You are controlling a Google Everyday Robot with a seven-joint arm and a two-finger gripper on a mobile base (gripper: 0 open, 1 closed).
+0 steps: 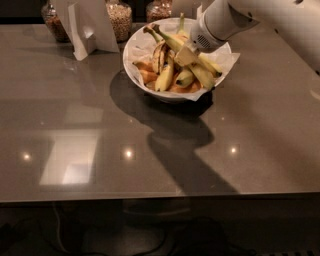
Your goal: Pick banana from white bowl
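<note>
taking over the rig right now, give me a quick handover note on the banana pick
The tool is down in the white bowl, at the middle of the banana; a grasp is not confirmed.
The banana lies across the other fruit, with its stem pointing up and left.
The white bowl sits at the far side of the table, near the glass jars.
Done: the reach to the banana.
Left: confirm the grasp and lift the banana clear of the bowl.

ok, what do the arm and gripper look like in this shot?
The arm is a smooth white rounded shell, thick and tube-like, with a small dotted vent patch near the wrist. No cables or sleeves show. The gripper, over the white bowl, looks pale cream.
</note>
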